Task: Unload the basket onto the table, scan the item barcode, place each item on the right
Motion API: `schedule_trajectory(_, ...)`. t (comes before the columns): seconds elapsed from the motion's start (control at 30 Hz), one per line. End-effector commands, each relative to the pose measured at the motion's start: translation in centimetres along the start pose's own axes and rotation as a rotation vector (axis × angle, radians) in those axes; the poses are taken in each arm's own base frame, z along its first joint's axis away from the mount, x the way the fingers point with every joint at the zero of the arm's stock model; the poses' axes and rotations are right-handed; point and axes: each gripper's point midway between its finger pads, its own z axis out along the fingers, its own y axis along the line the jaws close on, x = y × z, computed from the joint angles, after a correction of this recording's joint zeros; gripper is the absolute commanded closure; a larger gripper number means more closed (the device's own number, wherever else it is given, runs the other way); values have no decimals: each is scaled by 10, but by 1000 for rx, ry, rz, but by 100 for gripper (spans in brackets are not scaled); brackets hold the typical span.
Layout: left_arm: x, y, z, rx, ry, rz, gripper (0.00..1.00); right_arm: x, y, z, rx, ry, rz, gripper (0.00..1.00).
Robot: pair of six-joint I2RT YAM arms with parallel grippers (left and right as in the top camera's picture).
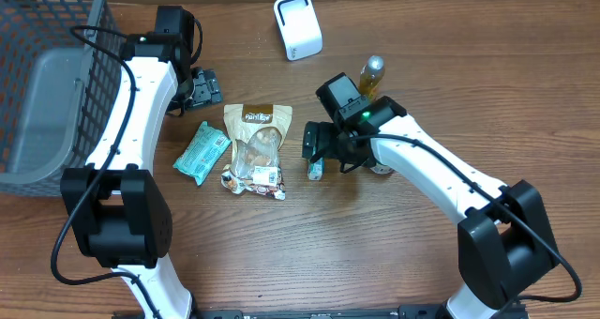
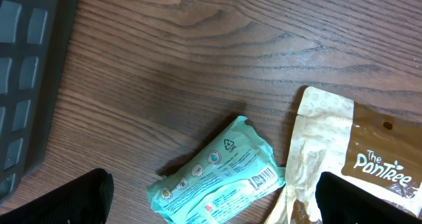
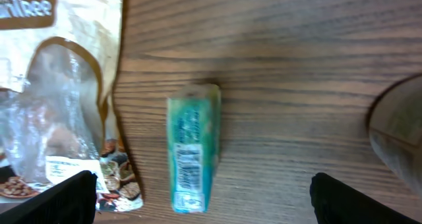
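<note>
Here the right gripper [image 3: 201,184], jaws spread and empty, hangs directly over the small teal box [image 3: 191,145] lying beside the snack pouch [image 3: 59,85]. The box's long axis runs square to the closing line. The left gripper [image 1: 202,86], also open, is farther away.

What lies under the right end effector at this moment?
A small teal box, white label up, lies on the wooden table below the open right end effector, untouched. Overhead, the right arm hides most of it; its underside is unseen.
</note>
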Motion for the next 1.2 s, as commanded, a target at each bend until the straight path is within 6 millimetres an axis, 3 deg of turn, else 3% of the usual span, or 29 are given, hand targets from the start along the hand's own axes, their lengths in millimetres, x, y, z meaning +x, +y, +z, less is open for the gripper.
schedule_trajectory(0.0, -5, 0, -2, -9, -13, 15, 0, 1, 4, 3, 1, -13, -17, 0)
schedule_trajectory(0.4, -5, 0, -2, -9, -13, 15, 0, 0, 7, 3, -6, -19, -23, 0)
schedule_trajectory(0.43, -5, 0, -2, -9, -13, 15, 0, 0, 7, 3, -6, -20, -23, 7)
schedule_trajectory(0.47, -5, 0, -2, -9, -13, 15, 0, 0, 8, 3, -8, -22, -23, 22)
schedule_trajectory(0.63, -5, 0, -2, -9, -13, 15, 0, -3, 10, 3, -16, -32, -24, 56)
schedule_trajectory(0.9, -5, 0, -2, -9, -13, 15, 0, -3, 10, 3, -18, -35, -24, 96)
schedule_trajectory(1.17, -5, 0, -2, -9, -13, 15, 0, -5, 12, 2, -24, -43, -25, 96)
